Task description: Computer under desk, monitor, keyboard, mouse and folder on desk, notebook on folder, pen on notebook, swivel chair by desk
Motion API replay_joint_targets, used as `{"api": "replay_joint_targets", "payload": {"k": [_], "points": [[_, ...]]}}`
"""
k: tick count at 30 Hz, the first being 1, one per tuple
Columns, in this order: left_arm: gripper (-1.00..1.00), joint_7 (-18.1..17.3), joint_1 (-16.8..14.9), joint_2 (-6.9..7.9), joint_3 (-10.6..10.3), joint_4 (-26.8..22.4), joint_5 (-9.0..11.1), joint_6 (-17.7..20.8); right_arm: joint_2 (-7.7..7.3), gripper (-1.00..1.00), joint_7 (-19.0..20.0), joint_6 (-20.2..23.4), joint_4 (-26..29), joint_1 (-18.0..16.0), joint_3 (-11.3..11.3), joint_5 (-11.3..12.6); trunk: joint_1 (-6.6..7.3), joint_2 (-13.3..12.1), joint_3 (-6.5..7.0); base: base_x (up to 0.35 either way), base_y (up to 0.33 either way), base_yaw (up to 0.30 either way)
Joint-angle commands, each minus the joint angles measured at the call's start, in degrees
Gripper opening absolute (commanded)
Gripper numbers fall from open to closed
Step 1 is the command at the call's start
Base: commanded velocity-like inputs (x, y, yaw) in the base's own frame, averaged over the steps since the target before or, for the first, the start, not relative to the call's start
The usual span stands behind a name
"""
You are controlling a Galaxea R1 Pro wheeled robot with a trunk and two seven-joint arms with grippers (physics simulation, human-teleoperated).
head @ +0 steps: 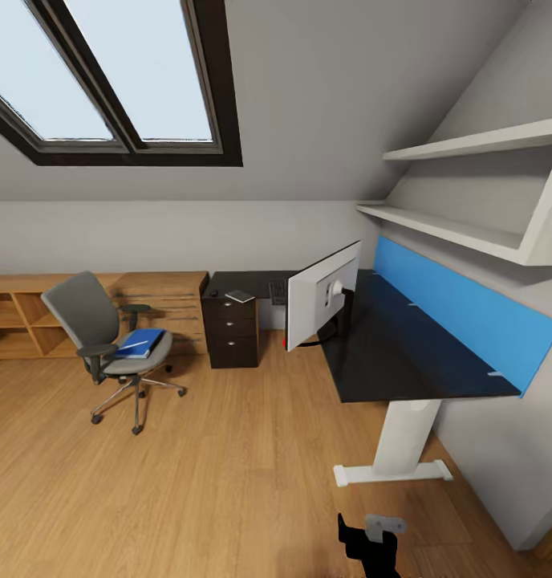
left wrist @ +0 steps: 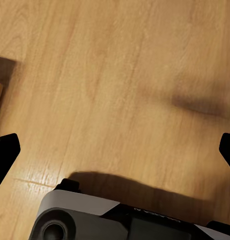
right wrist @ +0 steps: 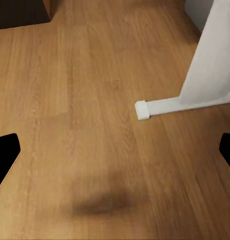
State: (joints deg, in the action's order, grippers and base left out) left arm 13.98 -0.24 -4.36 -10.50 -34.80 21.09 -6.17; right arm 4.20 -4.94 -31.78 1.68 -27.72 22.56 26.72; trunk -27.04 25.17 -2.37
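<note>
The desk runs along the right wall, black-topped with a blue back panel and a white leg. The monitor stands on it, white back facing me. Behind the monitor lies the dark keyboard. A grey notebook rests on the desk's far end, over the drawer unit. The swivel chair stands apart to the left, carrying the blue folder with a white pen across it. My left gripper and right gripper hang open over bare floor.
A low light-wood cabinet lines the far wall behind the chair. Two white shelves hang above the desk under the sloped ceiling. Part of my right arm shows near the desk's white foot. Wood floor spreads between me and the chair.
</note>
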Motion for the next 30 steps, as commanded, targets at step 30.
{"api": "replay_joint_targets", "payload": {"k": [30], "points": [[1.00, 0.36, -0.03, 0.88, -0.39, -0.20, 0.48, -2.42, -5.98, 1.00, -11.64, 15.72, 10.78, -22.99, 0.67, -9.13, -0.03, 0.12, -0.12, 0.000, 0.000, -0.006]]}}
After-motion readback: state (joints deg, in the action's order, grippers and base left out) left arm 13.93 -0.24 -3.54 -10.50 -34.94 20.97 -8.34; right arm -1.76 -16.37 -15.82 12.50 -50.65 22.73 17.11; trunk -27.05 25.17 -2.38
